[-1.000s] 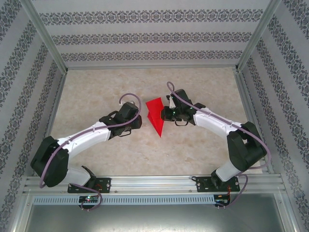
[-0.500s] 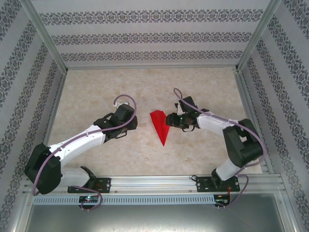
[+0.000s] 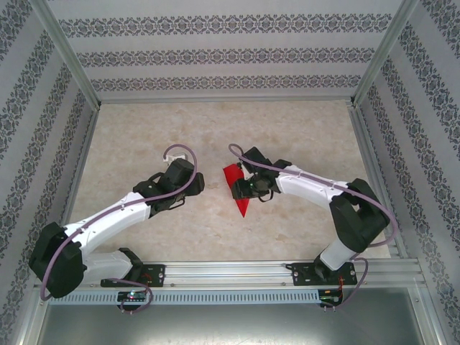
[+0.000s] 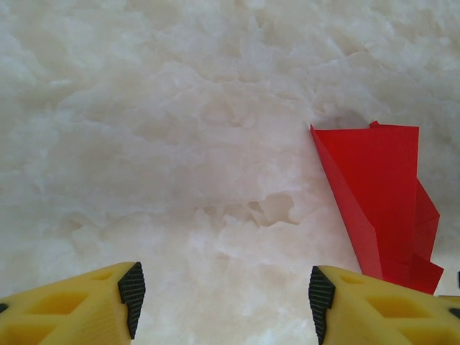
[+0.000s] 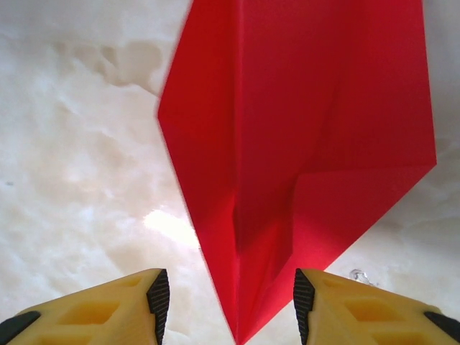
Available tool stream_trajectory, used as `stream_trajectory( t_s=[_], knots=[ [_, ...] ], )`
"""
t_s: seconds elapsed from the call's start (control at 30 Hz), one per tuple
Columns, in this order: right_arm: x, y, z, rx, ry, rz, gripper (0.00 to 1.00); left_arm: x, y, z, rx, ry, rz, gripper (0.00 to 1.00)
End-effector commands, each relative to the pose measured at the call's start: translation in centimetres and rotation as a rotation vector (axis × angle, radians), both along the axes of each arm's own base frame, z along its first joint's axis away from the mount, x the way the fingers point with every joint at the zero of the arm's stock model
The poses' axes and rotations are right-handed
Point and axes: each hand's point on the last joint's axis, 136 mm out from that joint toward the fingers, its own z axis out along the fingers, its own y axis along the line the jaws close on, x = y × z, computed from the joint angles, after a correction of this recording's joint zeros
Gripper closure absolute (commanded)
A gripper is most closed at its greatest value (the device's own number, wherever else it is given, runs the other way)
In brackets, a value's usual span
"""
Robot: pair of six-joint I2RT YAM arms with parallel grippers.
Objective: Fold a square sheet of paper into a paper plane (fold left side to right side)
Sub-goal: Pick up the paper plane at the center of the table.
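From above, the paper plane (image 3: 231,175) is half hidden under the right gripper (image 3: 241,190) — it sticks out on the side toward the left gripper. At the right wrist, its far end is cut off by the picture's upper edge.

Left pincer (image 4: 226,302) spread apart, right pincer (image 5: 226,305) spread apart, both pointing inward.

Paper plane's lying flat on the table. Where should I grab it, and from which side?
Probably the narrow pointed end of the paper plane, approached from the right with the right end effector. Its open fingers straddle that tip, which is slim enough to fit between them and layered by folds, so likely stiffer; the wide end spreads flat on the table.
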Motion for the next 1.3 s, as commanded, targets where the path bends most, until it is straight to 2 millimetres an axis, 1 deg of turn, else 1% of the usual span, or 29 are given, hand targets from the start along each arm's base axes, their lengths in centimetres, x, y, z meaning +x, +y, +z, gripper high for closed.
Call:
stream_trajectory(
  t_s=[0.0, 0.13, 0.2, 0.27, 0.37, 0.53, 0.73, 0.83, 0.93, 1.0, 1.07, 1.2, 1.27],
  knots=[
    [0.1, -1.0, -0.9, -0.102, 0.010, -0.016, 0.50, -0.1, 0.9, 0.2, 0.007, -0.019, 0.032, 0.34],
    [0.0, -1.0, -1.3, -0.126, 0.013, -0.017, 0.49, -0.1, 1.0, 0.3, 0.007, -0.021, 0.033, 0.33],
    [0.0, -1.0, -1.4, -0.125, 0.015, -0.017, 0.47, -0.1, 0.9, 0.2, 0.009, -0.019, 0.032, 0.33],
    [-0.2, -0.8, -1.7, -0.119, 0.022, -0.009, 0.47, -0.1, 0.9, 0.1, 0.009, -0.016, 0.032, 0.33],
    [-0.2, -0.1, -2.1, -0.100, 0.039, 0.001, 0.53, -0.1, 1.0, 0.1, 0.014, -0.014, 0.032, 0.33],
    [0.3, 0.5, -2.4, -0.110, 0.035, 0.008, 0.63, -0.2, 1.1, 0.0, 0.020, -0.009, 0.033, 0.32],
    [0.6, 1.3, -3.5, -0.134, 0.057, 0.021, 0.64, -0.2, 1.1, 0.0, 0.023, -0.007, 0.033, 0.32],
    [0.9, 1.5, -4.1, -0.151, 0.068, 0.015, 0.63, -0.3, 1.2, 0.1, 0.026, -0.007, 0.035, 0.32],
    [1.1, 1.4, -4.9, -0.174, 0.079, 0.005, 0.66, -0.4, 1.3, 0.1, 0.030, -0.006, 0.036, 0.32],
    [1.1, 1.3, -5.2, -0.193, 0.087, -0.001, 0.70, -0.4, 1.5, 0.1, 0.036, -0.006, 0.037, 0.32],
    [1.3, 1.0, -5.2, -0.207, 0.083, -0.012, 0.77, -0.5, 1.6, 0.2, 0.038, -0.006, 0.039, 0.32],
    [2.7, 0.3, -3.8, -0.186, 0.056, -0.049, 0.91, -0.7, 1.9, 0.4, 0.043, -0.014, 0.043, 0.32],
    [3.8, -0.1, -2.9, -0.168, 0.045, -0.073, 0.94, -0.7, 2.0, 0.7, 0.041, -0.022, 0.041, 0.32]
  ],
)
